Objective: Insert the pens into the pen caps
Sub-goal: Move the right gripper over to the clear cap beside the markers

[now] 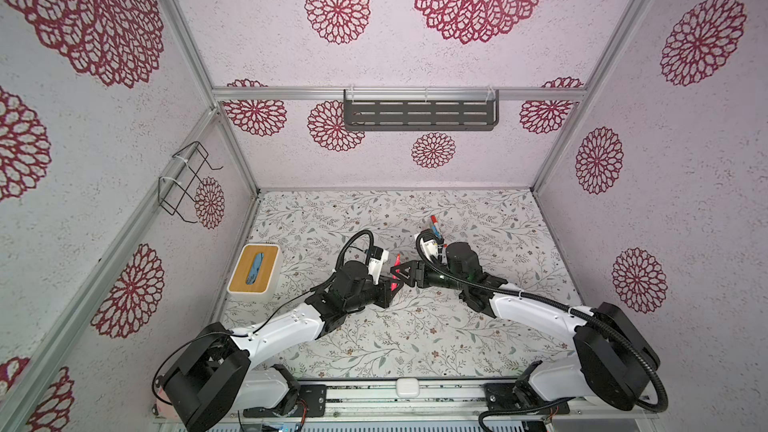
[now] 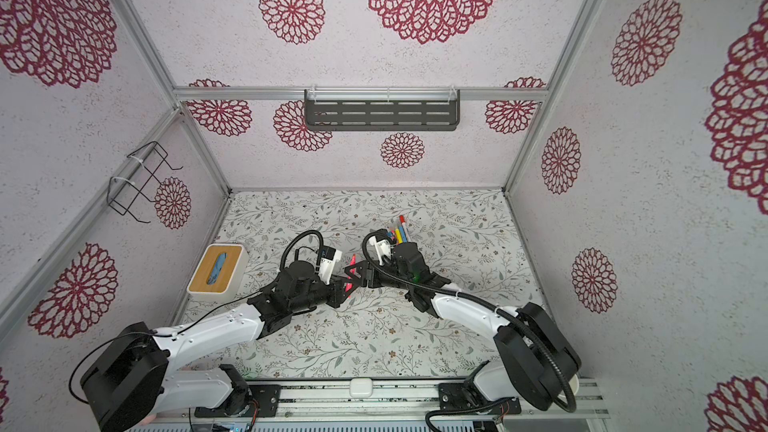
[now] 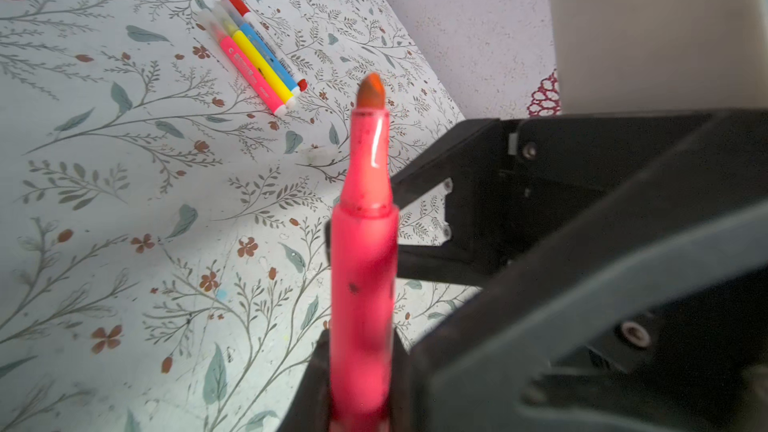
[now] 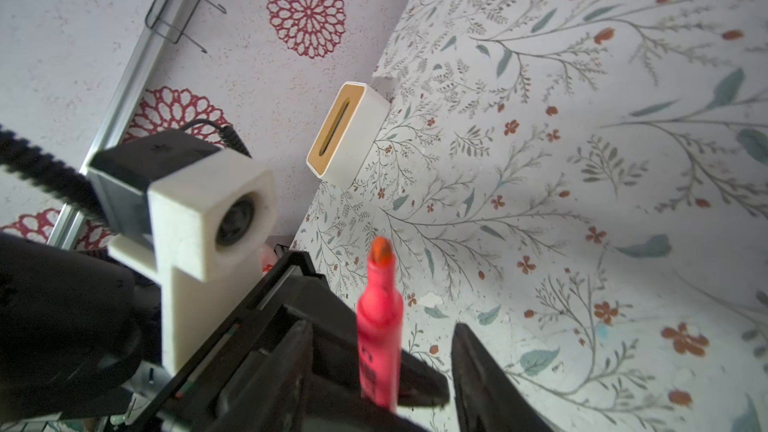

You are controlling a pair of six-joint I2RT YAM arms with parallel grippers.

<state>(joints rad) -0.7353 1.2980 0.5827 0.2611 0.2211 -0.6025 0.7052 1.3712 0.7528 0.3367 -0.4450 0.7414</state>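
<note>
Pink pen (image 3: pixel 361 263), bare tip up, pinched low by left gripper (image 3: pixel 359 367) above mat (image 3: pixel 104 201), right gripper (image 4: pixel 378 338) jaws spread beside it; single low pinch may let it swivel or drop

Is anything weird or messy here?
Yes. The pink pen in the left tool has no cap: its orange tip is bare, and dark smudges dot its barrel. What looks like a clear cap lies loose on the table.
</note>
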